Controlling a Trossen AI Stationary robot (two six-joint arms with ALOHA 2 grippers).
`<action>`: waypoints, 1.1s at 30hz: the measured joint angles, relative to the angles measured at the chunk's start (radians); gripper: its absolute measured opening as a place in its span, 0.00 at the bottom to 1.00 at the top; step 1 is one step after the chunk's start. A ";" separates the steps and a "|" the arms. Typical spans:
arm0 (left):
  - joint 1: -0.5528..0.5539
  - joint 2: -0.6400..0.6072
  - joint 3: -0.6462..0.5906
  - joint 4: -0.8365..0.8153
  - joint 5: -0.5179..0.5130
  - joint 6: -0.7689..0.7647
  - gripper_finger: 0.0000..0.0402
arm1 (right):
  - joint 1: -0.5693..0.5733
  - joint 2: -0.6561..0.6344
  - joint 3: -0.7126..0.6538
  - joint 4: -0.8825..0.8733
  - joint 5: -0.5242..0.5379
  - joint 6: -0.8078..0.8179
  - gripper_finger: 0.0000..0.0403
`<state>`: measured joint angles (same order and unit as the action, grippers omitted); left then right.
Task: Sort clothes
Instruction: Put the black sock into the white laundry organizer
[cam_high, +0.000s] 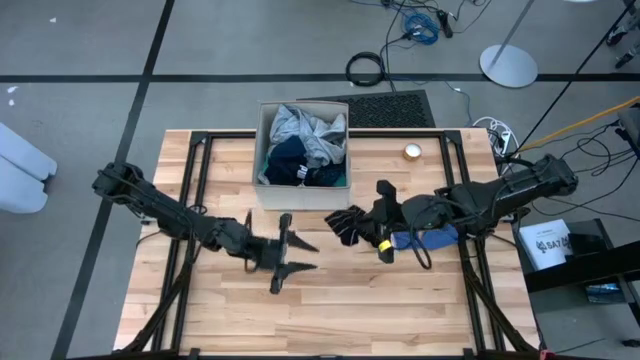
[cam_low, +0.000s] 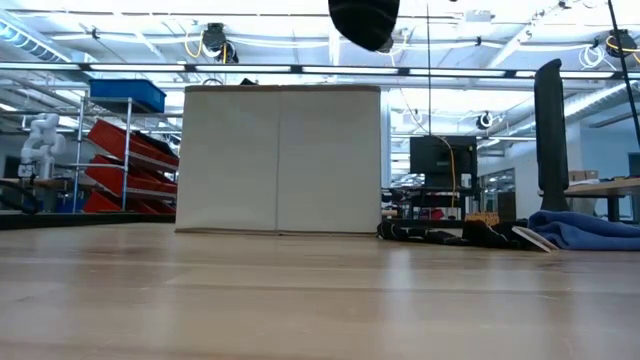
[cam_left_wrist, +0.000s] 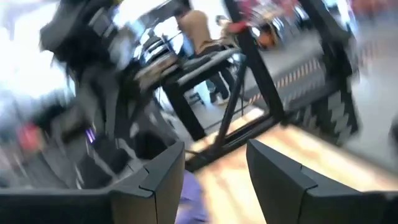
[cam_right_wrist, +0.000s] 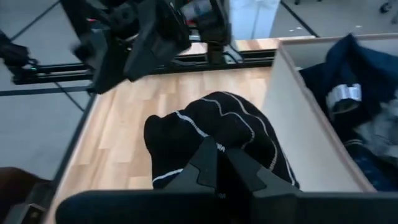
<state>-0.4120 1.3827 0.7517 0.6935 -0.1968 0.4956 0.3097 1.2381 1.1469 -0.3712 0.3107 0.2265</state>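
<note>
- Striped black socks (cam_right_wrist: 214, 134): soft, light and limp by the look of them, a bunched black knit with thin white lines. They should drape and sag when lifted, so a pinch through the thick middle of the bunch seems the safest hold; a grip on one loose edge could let the rest trail or slip free.
- Position: in the high view the socks (cam_high: 348, 225) are held up above the table (cam_high: 220, 320), near the front right corner of the beige box (cam_high: 262, 150), just beside the right arm.
- Right gripper (cam_right_wrist: 219, 163): fingers pinched together on the top of the sock bundle, grasping it.
- Blue garment (cam_high: 432, 238): lies under the right arm, just beyond the socks; soft, crumpled.
- Box contents: grey garment (cam_high: 305, 125) on top, navy garment (cam_high: 290, 160) below it, already inside.
- Left gripper (cam_high: 290, 255): over bare table to the left of the socks, fingers spread apart, holding nothing.
- Judgement: sorting partly done; at least three pieces remain outside the box.
</note>
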 joint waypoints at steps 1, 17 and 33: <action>-0.008 0.000 0.000 -0.001 0.014 0.112 0.45 | 0.010 0.002 0.002 -0.001 0.000 0.011 0.00; -0.020 0.083 0.092 0.009 -0.255 0.479 0.45 | 0.042 0.044 0.005 0.033 -0.004 0.109 0.00; 0.018 0.114 0.126 -0.024 -0.247 0.285 0.45 | 0.112 0.065 0.005 0.131 0.001 0.087 0.00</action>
<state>-0.3939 1.4967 0.8780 0.6696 -0.4438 0.7804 0.4221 1.3029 1.1515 -0.2404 0.3119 0.3135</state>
